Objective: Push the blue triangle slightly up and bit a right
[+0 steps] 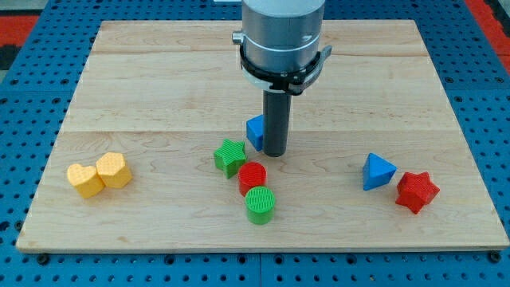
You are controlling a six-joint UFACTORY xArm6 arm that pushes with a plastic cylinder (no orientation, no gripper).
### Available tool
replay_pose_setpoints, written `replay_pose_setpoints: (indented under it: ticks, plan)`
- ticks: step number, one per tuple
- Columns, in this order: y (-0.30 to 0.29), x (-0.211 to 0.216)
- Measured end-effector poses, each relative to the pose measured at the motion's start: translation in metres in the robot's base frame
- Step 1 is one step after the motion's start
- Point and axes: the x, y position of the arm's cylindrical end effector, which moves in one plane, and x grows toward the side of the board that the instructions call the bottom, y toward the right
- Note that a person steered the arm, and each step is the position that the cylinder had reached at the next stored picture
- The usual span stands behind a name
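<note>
The blue triangle (378,171) lies on the wooden board (159,80) at the view's right, just left of a red star (417,191). My tip (274,153) rests on the board near the middle, far to the left of the blue triangle. A second blue block (254,131) sits against the rod's left side and is partly hidden by it, so I cannot tell its shape.
A green star (229,156), a red cylinder (253,175) and a green cylinder (260,205) cluster just below-left of my tip. A yellow heart and a yellow hexagon touch each other at the view's left.
</note>
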Motion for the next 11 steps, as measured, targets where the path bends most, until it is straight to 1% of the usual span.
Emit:
replay_pose_setpoints:
  ticks: [1, 2, 3, 4, 6, 7, 8, 9, 10, 11]
  plan:
    - [0.081, 0.025]
    - [0.076, 0.072]
    - [0.112, 0.089]
    - [0.129, 0.059]
    - [0.010, -0.053]
    - [0.000, -0.063]
    - [0.026, -0.053]
    - [0.067, -0.031]
    - [0.086, 0.009]
    - [0.042, 0.030]
